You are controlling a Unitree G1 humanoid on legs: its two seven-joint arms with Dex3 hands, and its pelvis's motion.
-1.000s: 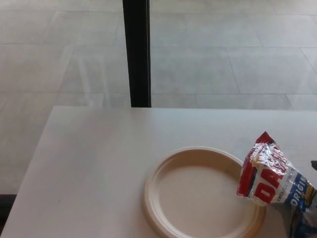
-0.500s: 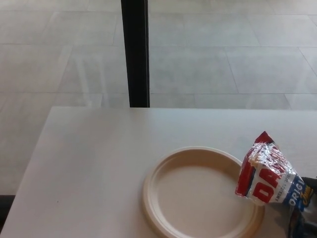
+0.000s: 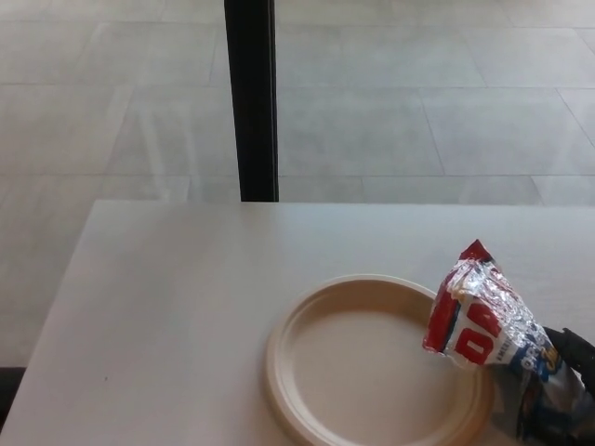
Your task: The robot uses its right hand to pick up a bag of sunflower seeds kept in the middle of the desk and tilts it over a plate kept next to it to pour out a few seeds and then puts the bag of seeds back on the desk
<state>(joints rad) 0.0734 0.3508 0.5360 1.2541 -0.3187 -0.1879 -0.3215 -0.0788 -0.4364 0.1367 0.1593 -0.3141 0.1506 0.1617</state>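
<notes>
Seed bag [image 3: 483, 325] tilts over the plate [image 3: 307, 390] rim; right robot hand [image 3: 569, 358] grips its lower end.

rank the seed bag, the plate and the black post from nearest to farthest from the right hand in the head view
1. Seed bag: held in the right hand, at the picture's lower right, leaning over the plate's right rim.
2. Plate: on the desk just left of the hand, empty.
3. Black post: beyond the desk's far edge, up and to the left.
</notes>
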